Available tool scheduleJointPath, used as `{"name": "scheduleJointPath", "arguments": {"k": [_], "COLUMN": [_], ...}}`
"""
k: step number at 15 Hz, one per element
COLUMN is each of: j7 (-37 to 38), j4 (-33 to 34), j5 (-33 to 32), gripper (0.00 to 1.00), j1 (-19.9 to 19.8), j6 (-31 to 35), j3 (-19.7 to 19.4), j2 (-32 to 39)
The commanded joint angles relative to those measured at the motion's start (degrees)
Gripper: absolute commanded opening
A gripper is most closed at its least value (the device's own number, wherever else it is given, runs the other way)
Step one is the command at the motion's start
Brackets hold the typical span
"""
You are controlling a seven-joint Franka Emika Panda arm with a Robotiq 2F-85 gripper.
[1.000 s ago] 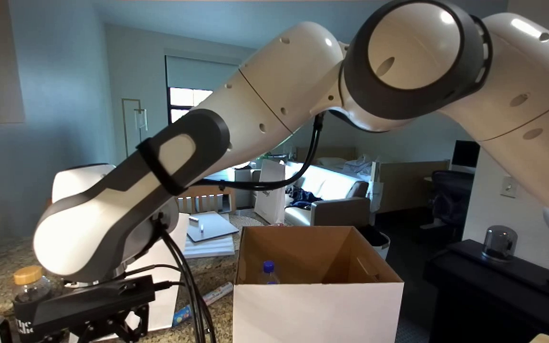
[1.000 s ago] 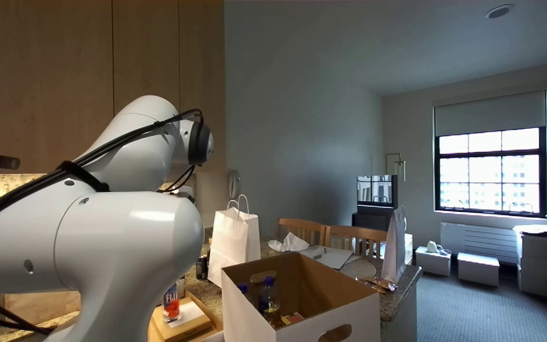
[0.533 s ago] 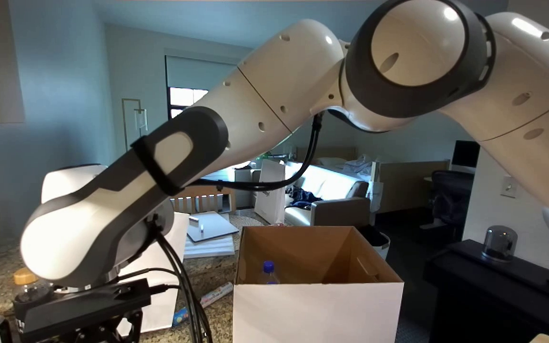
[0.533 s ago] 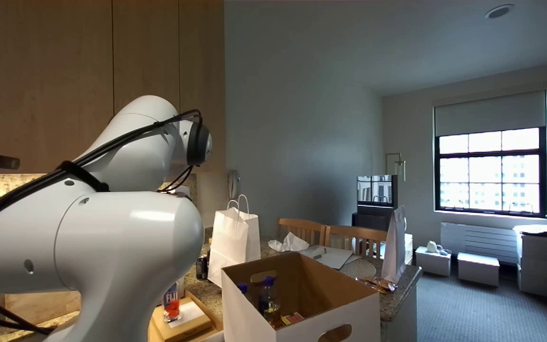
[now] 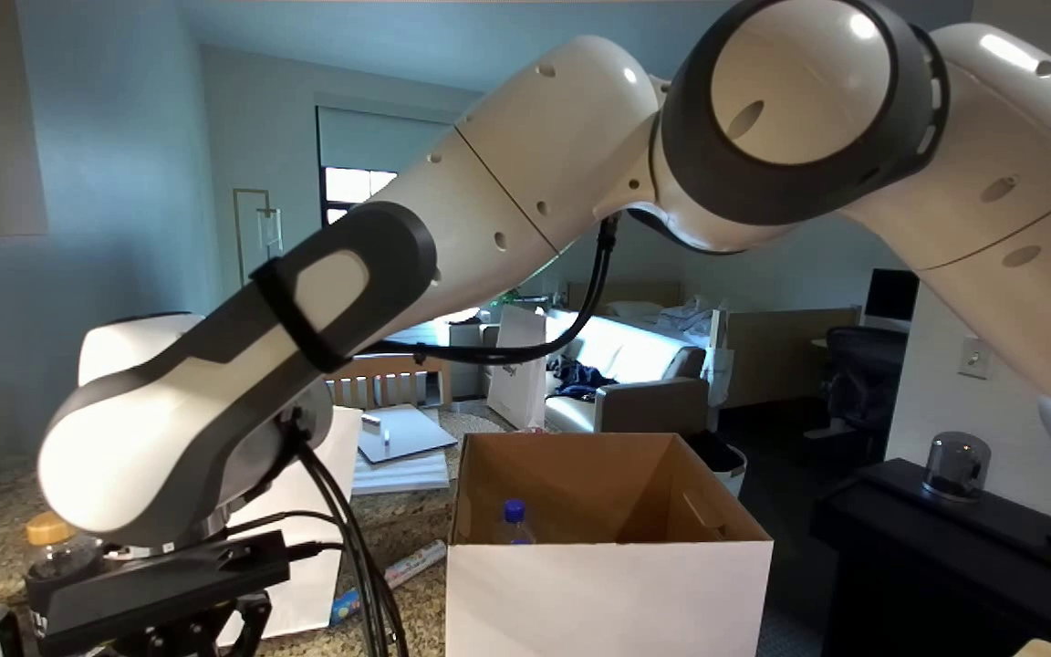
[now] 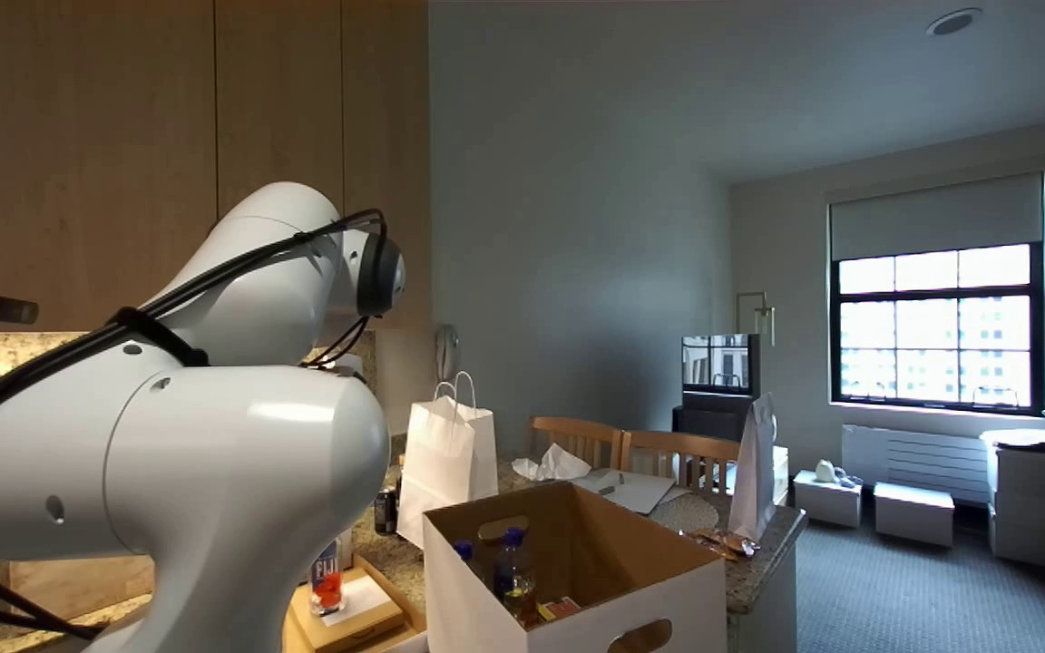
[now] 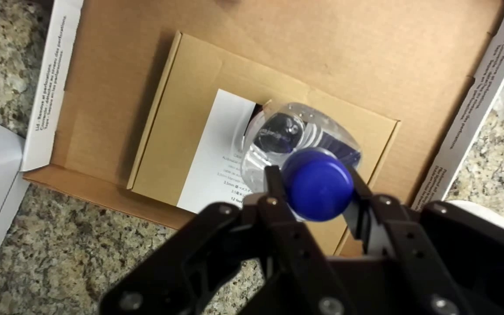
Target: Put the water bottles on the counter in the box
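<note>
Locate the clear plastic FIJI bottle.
Lower left in an exterior view, the FIJI bottle sits on a flat brown cardboard box, left of the large white cardboard box; in the wrist view the black pincer flanks its blue cap.

White arm (image 5: 571, 146), dark-grey joint trim (image 5: 398, 242), black cables (image 5: 507, 354); black tool (image 7: 315, 179), silver screws (image 7: 330, 305).

The wrist view looks down from just above the jaws, very near a bottle (image 7: 302, 162), tray (image 7: 112, 100) and tabletop (image 7: 81, 249). In an exterior view, you look from one side of the jaws, across the arm (image 5: 525, 173) and box (image 5: 608, 593) to the sofa (image 5: 639, 360). In an exterior view, you look from close by the arm, which hides the jaws, out toward the window (image 6: 940, 331); it shares the bottle and tray with the wrist view. Both exterior views share the arm, box and window.
</note>
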Motion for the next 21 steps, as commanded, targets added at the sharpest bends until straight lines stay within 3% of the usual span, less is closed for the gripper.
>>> {"name": "scheduleJointPath", "arguments": {"k": [1,7,11,16,21], "j7": [-2.3,2.24,9.67,15.76,18.26], "j4": [-2.02,-6.17,-7.81,-12.84,-22.98], "j5": [2.27,3.67,4.47,5.96,9.85], "gripper": [0.14,0.14,0.14,0.14,0.14], "j1": [-0.47,-3.06,-6.41,-15.05,-25.09], "j6": [-2.89,-10.65,-10.23,-12.32,-11.77], "j3": [-0.14,-1.5,-3.18,-3.56,-4.79], "j2": [-3.25,-15.83,-24.99,-36.36,-47.99]}}
